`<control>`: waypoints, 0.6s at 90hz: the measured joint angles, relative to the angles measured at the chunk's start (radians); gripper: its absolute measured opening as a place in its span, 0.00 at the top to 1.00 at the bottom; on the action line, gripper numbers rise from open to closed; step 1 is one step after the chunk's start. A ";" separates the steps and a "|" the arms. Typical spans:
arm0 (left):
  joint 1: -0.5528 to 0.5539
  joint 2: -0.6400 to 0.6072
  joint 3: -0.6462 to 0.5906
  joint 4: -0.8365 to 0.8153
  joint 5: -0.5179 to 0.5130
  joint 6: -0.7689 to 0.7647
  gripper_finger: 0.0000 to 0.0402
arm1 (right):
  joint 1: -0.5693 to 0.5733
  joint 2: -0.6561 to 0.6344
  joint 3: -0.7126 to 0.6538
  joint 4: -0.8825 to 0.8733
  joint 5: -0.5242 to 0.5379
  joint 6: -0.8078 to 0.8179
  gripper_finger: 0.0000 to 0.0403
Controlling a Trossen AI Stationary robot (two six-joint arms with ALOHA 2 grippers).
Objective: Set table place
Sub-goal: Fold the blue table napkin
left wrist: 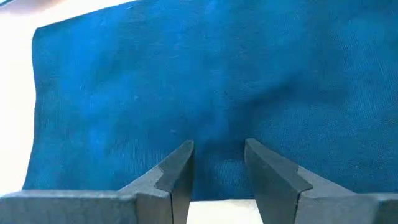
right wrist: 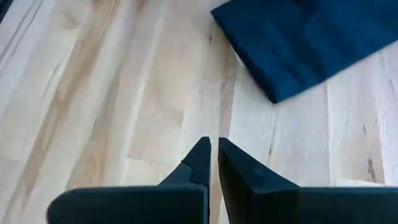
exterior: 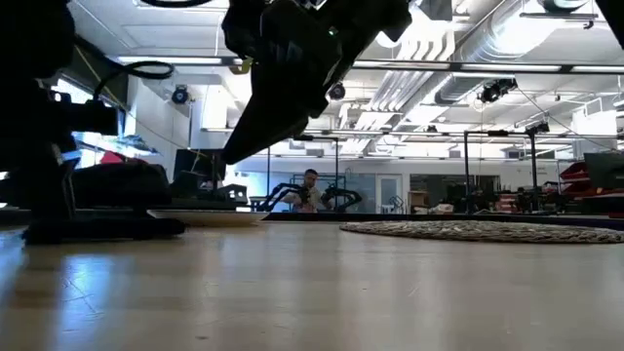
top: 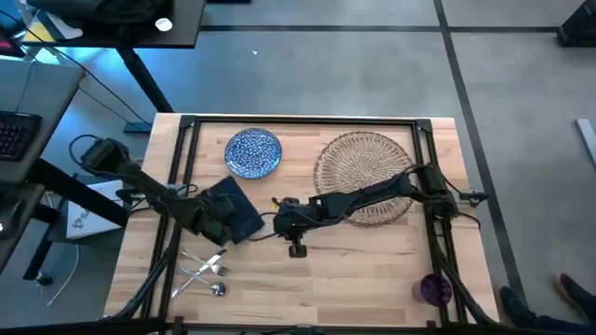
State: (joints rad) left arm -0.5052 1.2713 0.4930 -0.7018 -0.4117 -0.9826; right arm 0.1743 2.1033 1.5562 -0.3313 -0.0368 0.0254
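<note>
Left gripper [left wrist: 217,165], your fingers apart, sits over the napkin [top: 233,209] near the surface's [top: 354,279] left edge; right gripper [right wrist: 213,163], fingers nearly together, hovers mid-surface.

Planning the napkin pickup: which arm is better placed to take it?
Probably the left. Its gripper sits at the napkin edge, jaws open. The right gripper is beside it over bare table, jaws nearly shut.
</note>
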 joint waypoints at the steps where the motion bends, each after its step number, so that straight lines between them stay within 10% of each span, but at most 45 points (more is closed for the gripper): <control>1: 0.001 -0.007 0.000 0.009 0.002 0.006 0.69 | 0.000 0.000 0.000 0.000 0.000 0.000 1.00; 25: 0.001 -0.062 0.004 0.218 -0.015 0.138 0.69 | -0.012 0.059 0.000 0.147 0.224 -0.091 1.00; 54: 0.001 -0.062 0.004 -0.010 0.031 -0.030 0.69 | -0.047 0.251 0.000 0.479 0.314 -0.099 1.00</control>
State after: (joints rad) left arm -0.5041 1.2088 0.4973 -0.7117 -0.3809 -1.0126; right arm 0.1268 2.3546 1.5558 0.1482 0.2775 -0.0739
